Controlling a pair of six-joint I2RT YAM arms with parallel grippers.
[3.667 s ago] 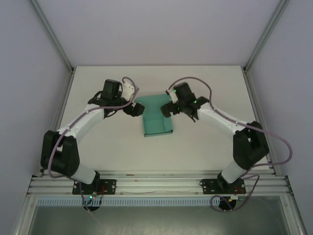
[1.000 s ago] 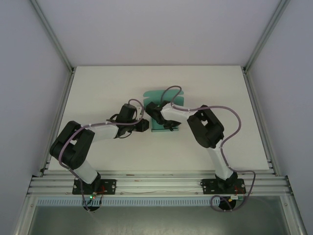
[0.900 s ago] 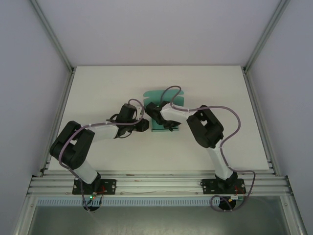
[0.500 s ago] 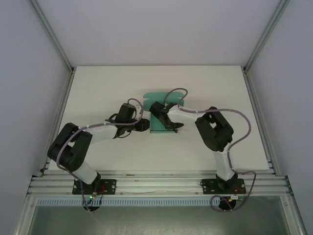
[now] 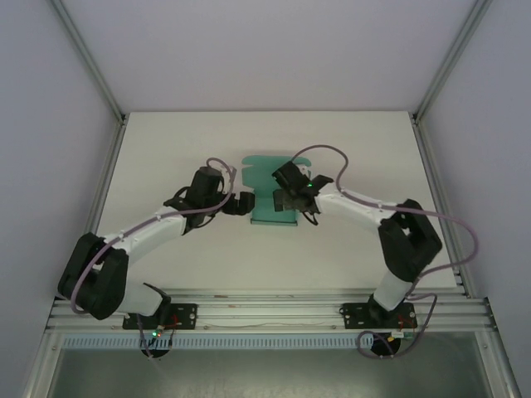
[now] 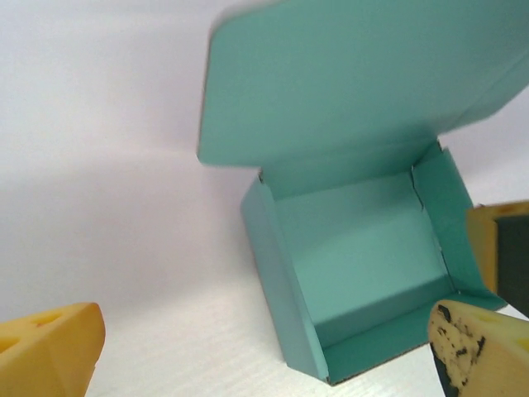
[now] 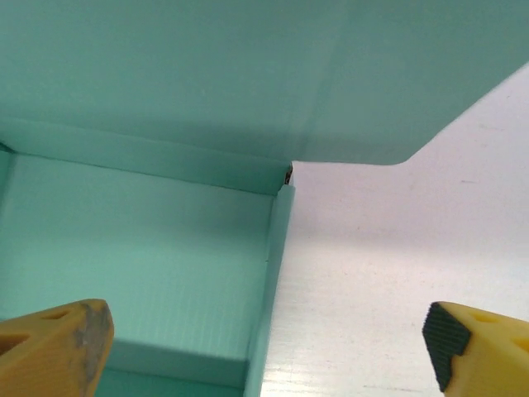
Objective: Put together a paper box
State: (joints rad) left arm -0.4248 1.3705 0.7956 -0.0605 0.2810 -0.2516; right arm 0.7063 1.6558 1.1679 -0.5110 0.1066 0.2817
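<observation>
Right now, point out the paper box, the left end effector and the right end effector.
paper box [image 6: 364,248], left wrist view, inner floor of the tray.
left end effector [image 5: 242,205], top external view, between its fingertips.
right end effector [image 5: 295,201], top external view, between its fingertips.

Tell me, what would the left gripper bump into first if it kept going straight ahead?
Most likely the paper box: its open-topped tray sits right ahead of the open left gripper, with the nearest side wall lined up between the fingers. Depth is hard to judge.

no readable text or labels
</observation>
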